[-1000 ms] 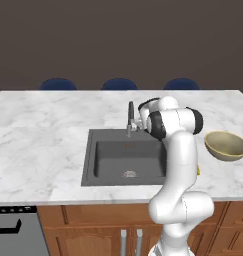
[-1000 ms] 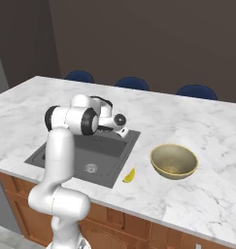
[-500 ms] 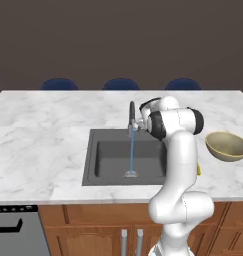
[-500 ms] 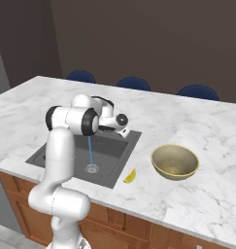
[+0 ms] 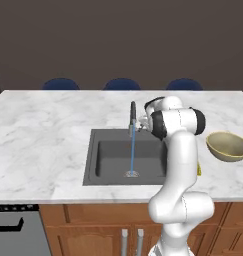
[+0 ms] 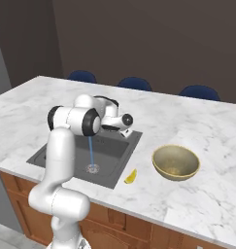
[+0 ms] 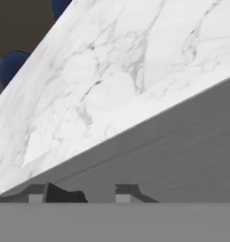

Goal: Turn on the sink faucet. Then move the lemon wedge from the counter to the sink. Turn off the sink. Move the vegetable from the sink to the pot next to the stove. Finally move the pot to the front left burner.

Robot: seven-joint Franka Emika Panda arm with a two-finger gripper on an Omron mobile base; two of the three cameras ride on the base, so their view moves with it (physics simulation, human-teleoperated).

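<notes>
The dark gooseneck sink faucet (image 5: 133, 114) stands at the back rim of the sink (image 5: 105, 160), and a thin blue stream of water (image 5: 132, 152) falls from it onto the drain (image 6: 92, 168). My gripper (image 5: 142, 123) hovers just right of the spout, open and holding nothing. In the hand view my gripper (image 7: 95, 194) looks over the sink's grey wall (image 7: 182, 151) and the marble counter (image 7: 126, 71). The yellow lemon wedge (image 6: 131, 176) lies on the counter (image 6: 197, 121) right of the sink's front corner. The pot and the stove are out of view.
A tan-olive bowl (image 6: 176, 162) sits on the counter right of the lemon wedge. Blue chair backs (image 5: 122, 84) line the counter's far side. A grey appliance front (image 5: 13, 230) sits under the counter at lower left.
Water has started running from the faucet into the sink. The arm has hardly moved beside the spout.
</notes>
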